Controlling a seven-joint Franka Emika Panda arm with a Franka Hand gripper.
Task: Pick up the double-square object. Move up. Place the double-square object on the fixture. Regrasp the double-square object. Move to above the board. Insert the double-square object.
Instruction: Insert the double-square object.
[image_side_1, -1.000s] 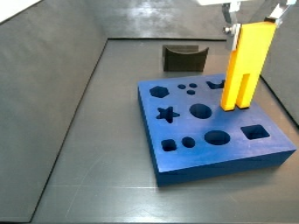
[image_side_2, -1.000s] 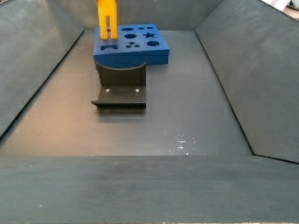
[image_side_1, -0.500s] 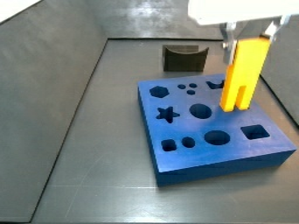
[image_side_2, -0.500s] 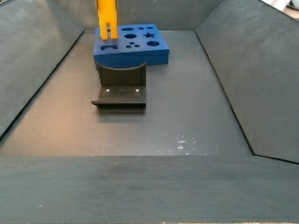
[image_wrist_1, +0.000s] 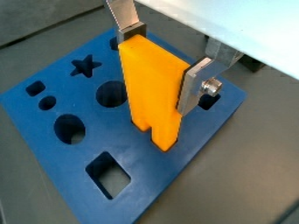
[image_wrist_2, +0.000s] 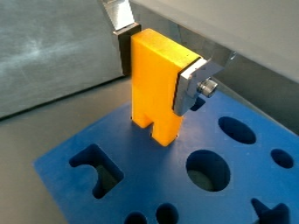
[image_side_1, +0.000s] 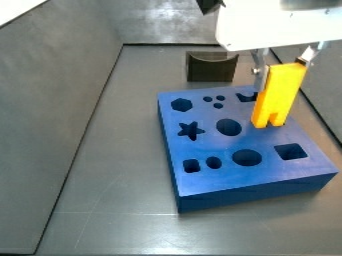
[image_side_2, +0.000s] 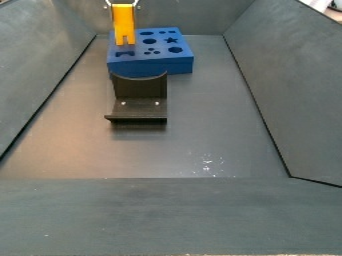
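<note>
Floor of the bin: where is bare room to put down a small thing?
Bare floor lies between the fixture and the near wall, and along both side walls. Crowded: the far end, where the gripper holds the block upright on the board.

Board (image_side_1: 241, 150) at right centre of a side view, lying flat on the floor (image_side_1: 107, 180). Fixture (image_side_1: 210, 66) behind it, toward upper centre, standing apart. Double-square object (image_side_1: 278, 95) upright at the board's right rear edge, lower end apparently in a hole there. Gripper (image_side_1: 281, 62) above, closed on its upper end. Fixture (image_side_2: 138, 104) before board (image_side_2: 167, 55) in the opposite side view.
</note>
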